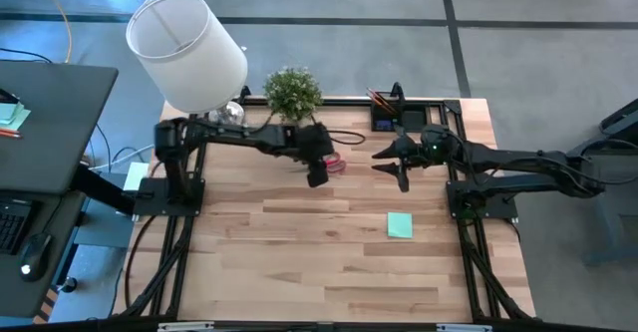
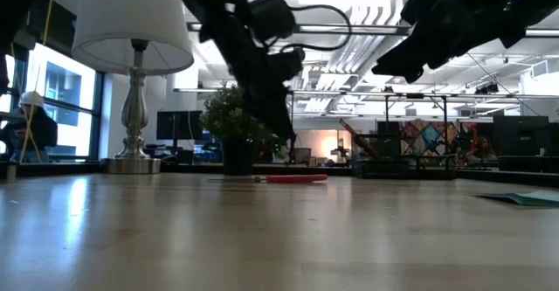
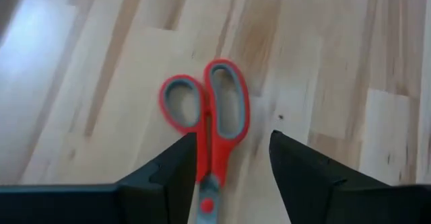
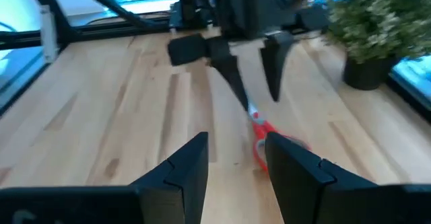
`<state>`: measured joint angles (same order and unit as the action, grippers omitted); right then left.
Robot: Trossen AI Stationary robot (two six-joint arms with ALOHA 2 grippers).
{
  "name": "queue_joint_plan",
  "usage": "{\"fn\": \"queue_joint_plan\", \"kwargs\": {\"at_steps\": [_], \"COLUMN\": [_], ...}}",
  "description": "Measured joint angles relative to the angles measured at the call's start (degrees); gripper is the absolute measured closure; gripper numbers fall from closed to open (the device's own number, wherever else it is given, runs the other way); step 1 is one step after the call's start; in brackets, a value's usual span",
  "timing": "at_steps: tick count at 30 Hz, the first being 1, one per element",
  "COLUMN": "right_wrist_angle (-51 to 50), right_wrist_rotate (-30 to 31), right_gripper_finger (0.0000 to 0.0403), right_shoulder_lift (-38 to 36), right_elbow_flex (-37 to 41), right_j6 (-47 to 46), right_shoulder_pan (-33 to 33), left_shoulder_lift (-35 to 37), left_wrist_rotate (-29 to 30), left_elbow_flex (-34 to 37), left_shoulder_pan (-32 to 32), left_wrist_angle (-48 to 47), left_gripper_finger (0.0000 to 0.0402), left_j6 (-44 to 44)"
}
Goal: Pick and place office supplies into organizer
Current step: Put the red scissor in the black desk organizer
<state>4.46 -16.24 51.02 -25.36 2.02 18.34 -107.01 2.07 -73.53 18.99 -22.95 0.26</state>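
Above red-handled scissors (image 3: 214,126), left gripper (image 3: 232,160) fingers spread, right gripper (image 4: 236,160) fingers parted, empty.

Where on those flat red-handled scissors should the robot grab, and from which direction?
Probably from straight above, jaws closing across the narrow neck near the pivot of the red-handled scissors, just below the two loops. They lie flat on the wooden table, so only a top-down pinch fits; the open left gripper is still above them.

Open left hand (image 3: 232,163) is above red-handled scissors (image 3: 210,126) on wooden table (image 3: 323,62).
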Motion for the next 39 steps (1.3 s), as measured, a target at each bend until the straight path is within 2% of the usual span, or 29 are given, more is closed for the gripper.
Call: {"fn": "queue_joint_plan", "kwargs": {"at_steps": [5, 13, 23, 28, 39], "right_wrist_angle": [-5.2, -12.9, -12.9, -12.8, -13.0], "right_wrist_rotate": [-0.7, 0.1, 2.7, 2.7, 2.8], "right_gripper_finger": [0.0263, 0.0263, 0.0263, 0.0263, 0.0263], "right_shoulder_lift": [-2.9, -6.2, -6.4, -6.4, -6.4], "right_elbow_flex": [0.0, 0.0, 0.0, 0.0, 0.0], "right_j6": [-0.1, -0.3, 0.9, 0.8, 1.0], "right_shoulder_pan": [-1.6, -3.8, -4.5, -4.5, -4.5], "left_shoulder_lift": [-6.1, -12.0, -12.5, -14.7, -15.1], "left_wrist_rotate": [0.1, 0.3, -0.3, -2.6, 3.8], "left_elbow_flex": [-6.3, -9.2, -9.3, -9.3, -9.3], "left_shoulder_pan": [0.1, 0.1, 0.0, 0.1, -2.8], "left_wrist_angle": [-1.1, -1.4, -1.2, -0.6, 0.4], "left_gripper_finger": [0.0243, 0.0254, 0.0274, 0.0285, 0.0289], "left_j6": [1.2, 1.1, 1.3, 1.8, 4.2]}}
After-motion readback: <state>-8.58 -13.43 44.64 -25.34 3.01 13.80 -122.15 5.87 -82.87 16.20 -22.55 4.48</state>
